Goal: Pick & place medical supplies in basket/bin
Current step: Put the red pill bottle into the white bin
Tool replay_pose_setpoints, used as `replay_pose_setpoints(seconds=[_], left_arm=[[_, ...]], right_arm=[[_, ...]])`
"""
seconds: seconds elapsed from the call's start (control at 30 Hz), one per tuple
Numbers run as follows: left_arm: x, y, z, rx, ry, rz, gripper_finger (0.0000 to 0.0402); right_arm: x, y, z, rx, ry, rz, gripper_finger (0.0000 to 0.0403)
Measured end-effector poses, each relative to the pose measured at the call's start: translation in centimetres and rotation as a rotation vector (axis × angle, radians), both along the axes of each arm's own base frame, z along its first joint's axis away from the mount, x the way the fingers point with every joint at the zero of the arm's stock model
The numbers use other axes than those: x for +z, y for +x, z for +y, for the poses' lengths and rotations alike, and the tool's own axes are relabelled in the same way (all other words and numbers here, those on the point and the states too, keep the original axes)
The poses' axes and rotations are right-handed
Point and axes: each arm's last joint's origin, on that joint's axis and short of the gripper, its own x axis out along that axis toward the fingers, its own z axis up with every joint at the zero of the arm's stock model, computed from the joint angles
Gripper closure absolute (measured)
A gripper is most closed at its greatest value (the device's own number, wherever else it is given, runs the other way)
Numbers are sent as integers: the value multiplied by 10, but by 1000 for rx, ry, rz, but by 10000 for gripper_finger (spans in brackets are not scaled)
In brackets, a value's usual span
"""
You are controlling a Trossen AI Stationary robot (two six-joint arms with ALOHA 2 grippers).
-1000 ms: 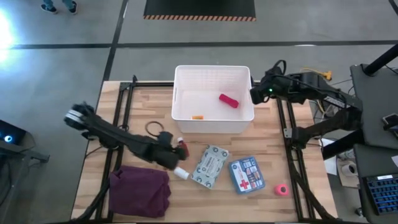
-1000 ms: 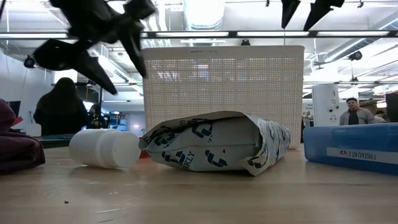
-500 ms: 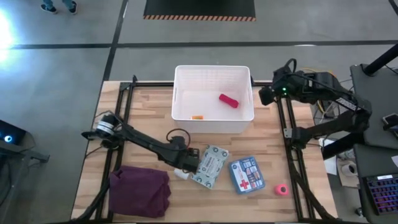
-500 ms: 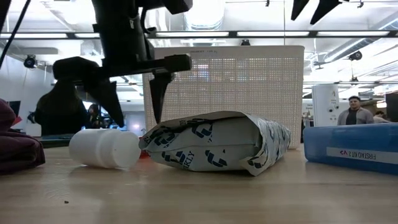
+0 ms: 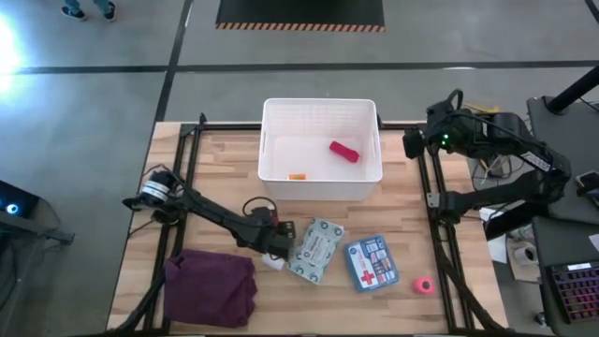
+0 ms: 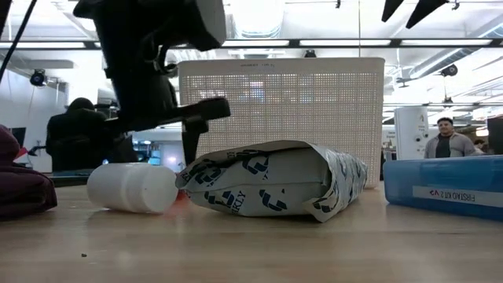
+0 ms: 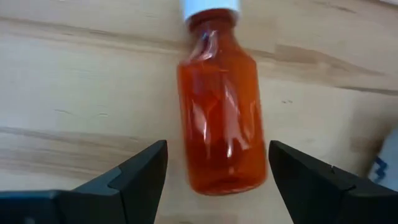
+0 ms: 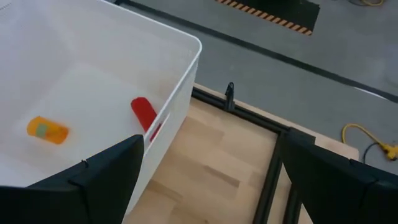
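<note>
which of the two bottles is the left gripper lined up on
The small red bottle, lying on its side between the open left gripper fingers. The white bottle lies beside it, next to the grey-green packet, outside the fingers.

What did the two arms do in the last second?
The left hand dropped low, its open fingers now straddling the red bottle without gripping it. The right hand pulled back rightward, away from the white bin. Packet, first-aid box and pink roll stayed put.

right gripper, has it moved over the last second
Yes. In the high view the right gripper has drawn away from the white basket, outward toward the table's right frame rail. A second ago it sat at the basket's right rim.
</note>
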Motion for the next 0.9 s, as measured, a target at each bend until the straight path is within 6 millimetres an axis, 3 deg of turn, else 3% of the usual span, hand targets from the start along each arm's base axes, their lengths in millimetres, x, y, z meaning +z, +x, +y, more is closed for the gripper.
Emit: replay_pose_setpoints(seconds=[0.4, 0.7, 0.9], left_arm=[[-11, -10, 7, -18, 25, 51, 139], [-4, -20, 18, -97, 84, 123, 139], [-13, -22, 23, -144, 83, 110, 139]], right_arm=[[-18, 10, -2, -20, 45, 2, 37], [-20, 24, -5, -13, 47, -34, 37], [-23, 32, -6, -22, 59, -31, 37]])
